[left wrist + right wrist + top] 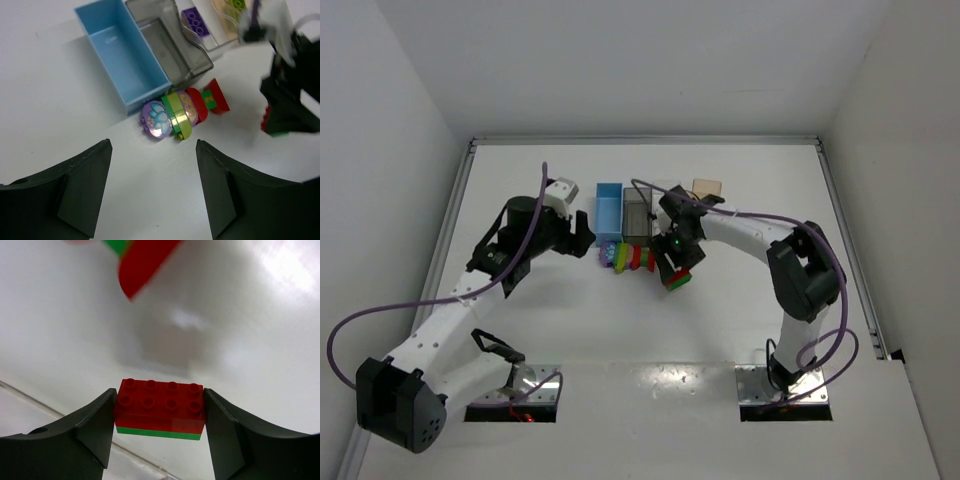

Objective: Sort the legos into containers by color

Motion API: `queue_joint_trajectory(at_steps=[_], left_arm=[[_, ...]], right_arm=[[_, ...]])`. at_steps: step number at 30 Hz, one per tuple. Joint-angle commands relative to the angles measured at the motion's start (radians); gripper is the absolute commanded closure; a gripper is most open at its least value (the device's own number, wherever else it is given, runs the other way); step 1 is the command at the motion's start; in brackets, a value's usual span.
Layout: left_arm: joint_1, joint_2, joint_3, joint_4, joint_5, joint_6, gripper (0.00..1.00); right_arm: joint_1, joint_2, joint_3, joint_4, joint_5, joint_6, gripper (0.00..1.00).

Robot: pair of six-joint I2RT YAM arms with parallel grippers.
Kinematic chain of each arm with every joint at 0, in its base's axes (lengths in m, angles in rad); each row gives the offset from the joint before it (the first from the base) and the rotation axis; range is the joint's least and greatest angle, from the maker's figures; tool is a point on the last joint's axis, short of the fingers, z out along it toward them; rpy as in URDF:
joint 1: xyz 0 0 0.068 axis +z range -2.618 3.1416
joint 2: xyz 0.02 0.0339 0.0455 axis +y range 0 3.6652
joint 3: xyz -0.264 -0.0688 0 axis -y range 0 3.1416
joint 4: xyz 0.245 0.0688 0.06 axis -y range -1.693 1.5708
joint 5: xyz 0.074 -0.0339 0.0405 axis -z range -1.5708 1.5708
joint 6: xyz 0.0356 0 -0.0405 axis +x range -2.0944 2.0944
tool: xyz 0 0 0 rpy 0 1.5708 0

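Right jaws hold a red-over-green brick [160, 412] above the worktop [250, 340]. Left jaws wide; I see mixed stack [175, 115] at 12 o'clock, apparently touching blue bin [147, 99].

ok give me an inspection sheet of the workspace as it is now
surface: white table, no spills seen
job's things: blue bin and grey bin empty; purple brick in clear bin; mixed brick stack by blue bin
clutter: nothing seen
claws: left claw open, facing the stack; right claw shut on red-green brick
cables: purple cable along each arm
surroundings: white walls
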Motion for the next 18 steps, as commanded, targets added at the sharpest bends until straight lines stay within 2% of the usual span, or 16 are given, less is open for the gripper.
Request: queue_joint_trajectory(at_steps=[1, 5, 10, 18], left_arm=[[-0.038, -0.104, -0.047, 0.047, 0.114, 0.097, 0.26], [-0.061, -0.162, -0.068, -0.002, 0.211, 0.246, 0.26], [-0.100, -0.214, -0.068, -0.056, 0.275, 0.418, 0.27], [-0.304, -0.228, -0.090, -0.108, 0.102, 0.772, 0.36]], right_arm=[[-0.024, 0.032, 0.144, -0.054, -0.056, 0.059, 1.00], [-0.033, 0.098, 0.304, -0.141, -0.056, 0.084, 1.00], [-0.033, 0.138, 0.423, -0.227, -0.023, 0.110, 1.00], [-0.024, 0.168, 0.490, -0.249, -0.052, 0.150, 1.00]])
